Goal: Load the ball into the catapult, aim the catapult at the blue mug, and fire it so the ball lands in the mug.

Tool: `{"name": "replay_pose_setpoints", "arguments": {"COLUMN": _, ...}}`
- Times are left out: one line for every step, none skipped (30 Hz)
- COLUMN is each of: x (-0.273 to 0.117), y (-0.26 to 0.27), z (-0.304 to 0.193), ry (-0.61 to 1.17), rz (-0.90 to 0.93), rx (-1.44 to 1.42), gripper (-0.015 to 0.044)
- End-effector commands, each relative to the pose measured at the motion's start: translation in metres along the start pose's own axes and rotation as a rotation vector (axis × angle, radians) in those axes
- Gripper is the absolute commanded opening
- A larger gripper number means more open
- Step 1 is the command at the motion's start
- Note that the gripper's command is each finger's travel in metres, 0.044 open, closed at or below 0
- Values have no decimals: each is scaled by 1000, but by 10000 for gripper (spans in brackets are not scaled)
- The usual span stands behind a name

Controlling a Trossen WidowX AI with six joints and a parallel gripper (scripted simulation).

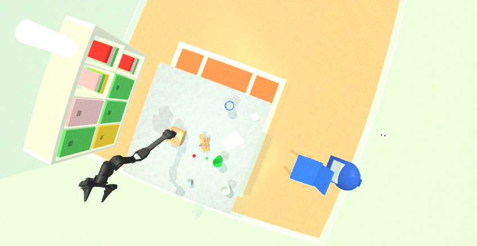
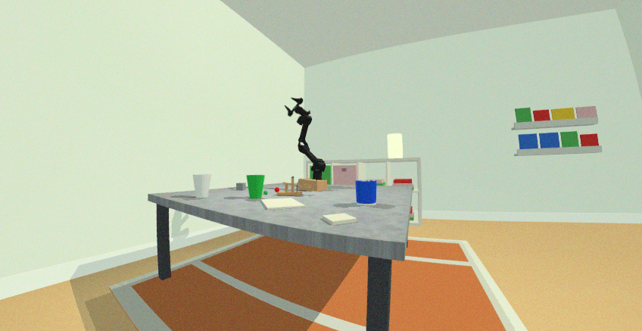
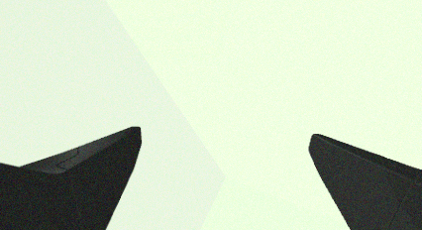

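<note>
The wooden catapult point(image 1: 205, 148) point(image 2: 288, 193) stands on the grey table point(image 1: 201, 109) point(image 2: 315, 226), in front of the arm's base. A red ball point(image 1: 194, 156) point(image 2: 276, 189) and a smaller green ball point(image 1: 206, 158) point(image 2: 266, 192) lie beside it on the table. The blue mug point(image 1: 224, 105) point(image 2: 366, 192) stands upright, apart from the catapult; its inside is too small to make out. My gripper point(image 1: 93, 201) point(image 2: 288, 101) point(image 3: 227, 138) is open and empty. It is raised high, well away from the balls, catapult and mug; the wrist view shows only pale walls beyond its fingers.
A green cup point(image 1: 217, 161) point(image 2: 255, 187) stands near the green ball. A white cup point(image 1: 225, 190) point(image 2: 201, 185) and a grey block point(image 1: 190, 182) point(image 2: 241, 186) are farther off. Two pale slabs, one large point(image 1: 233, 140) point(image 2: 282, 203) and one small point(image 1: 255, 116) point(image 2: 339, 218), lie flat.
</note>
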State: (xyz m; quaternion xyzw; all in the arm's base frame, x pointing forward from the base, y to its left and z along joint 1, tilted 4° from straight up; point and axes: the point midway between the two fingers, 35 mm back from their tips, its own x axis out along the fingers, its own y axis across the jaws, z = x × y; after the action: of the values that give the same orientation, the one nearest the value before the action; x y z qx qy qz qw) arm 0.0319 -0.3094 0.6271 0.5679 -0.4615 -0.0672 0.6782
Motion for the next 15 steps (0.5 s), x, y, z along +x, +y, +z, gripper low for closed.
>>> {"name": "replay_pose_setpoints", "arguments": {"x": -9, "y": 26, "z": -18, "ry": 9, "rz": 65, "rx": -47, "gripper": 440}}
{"name": "replay_pose_setpoints", "arguments": {"x": -12, "y": 33, "z": -23, "ry": 12, "rz": 82, "rx": -60, "gripper": 440}}
{"name": "replay_pose_setpoints", "arguments": {"x": -14, "y": 39, "z": -28, "ry": 15, "rz": 98, "rx": -74, "gripper": 440}}
{"name": "replay_pose_setpoints", "arguments": {"x": -17, "y": 46, "z": -33, "ry": 19, "rz": 115, "rx": -87, "gripper": 440}}
{"name": "replay_pose_setpoints", "arguments": {"x": -20, "y": 52, "z": -38, "ry": 22, "rz": 131, "rx": -100, "gripper": 440}}
{"name": "replay_pose_setpoints", "arguments": {"x": -22, "y": 58, "z": -44, "ry": 27, "rz": 147, "rx": -113, "gripper": 440}}
{"name": "replay_pose_setpoints", "arguments": {"x": -25, "y": 64, "z": -49, "ry": 31, "rz": 162, "rx": -126, "gripper": 440}}
{"name": "replay_pose_setpoints", "arguments": {"x": -28, "y": 70, "z": -55, "ry": 36, "rz": 178, "rx": -139, "gripper": 440}}
{"name": "replay_pose_setpoints", "arguments": {"x": -31, "y": 74, "z": -59, "ry": 36, "rz": 192, "rx": -140, "gripper": 440}}
{"name": "replay_pose_setpoints", "arguments": {"x": -34, "y": 78, "z": -63, "ry": 37, "rz": 208, "rx": -141, "gripper": 440}}
{"name": "replay_pose_setpoints", "arguments": {"x": -37, "y": 82, "z": -68, "ry": 39, "rz": 224, "rx": -143, "gripper": 440}}
{"name": "replay_pose_setpoints", "arguments": {"x": -40, "y": 87, "z": -73, "ry": 41, "rz": 240, "rx": -145, "gripper": 440}}
{"name": "replay_pose_setpoints", "arguments": {"x": -43, "y": 92, "z": -79, "ry": 47, "rz": 256, "rx": -153, "gripper": 440}}
{"name": "replay_pose_setpoints", "arguments": {"x": -46, "y": 97, "z": -86, "ry": 55, "rz": 272, "rx": -164, "gripper": 440}}
{"name": "replay_pose_setpoints", "arguments": {"x": -48, "y": 101, "z": -92, "ry": 63, "rz": 287, "rx": -176, "gripper": 440}}
